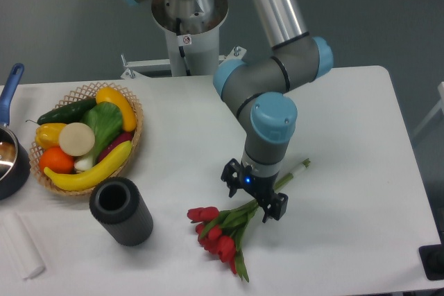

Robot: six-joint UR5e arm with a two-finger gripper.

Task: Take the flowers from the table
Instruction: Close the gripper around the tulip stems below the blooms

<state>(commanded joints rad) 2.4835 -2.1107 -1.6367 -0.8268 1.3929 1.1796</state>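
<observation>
A: The claw (252, 195) hangs low with its fingers spread apart, one on each side of the stems of the flowers (229, 230).

B: Why there?

A: The stems are the thinnest part, so straddling them likely gives the firmest grip and spares the blooms.

B: And the flowers?

A: Flat on the bench (347, 116), red heads toward seven o'clock, stem ends toward two o'clock; nothing is gripped yet.

You've got one bunch of flowers (223, 232), one woven basket (132, 138) of produce, one dark cylinder (122, 211), one blue-handled pot (11, 157) and one claw (252, 195) over one white tabletop (347, 123).
</observation>
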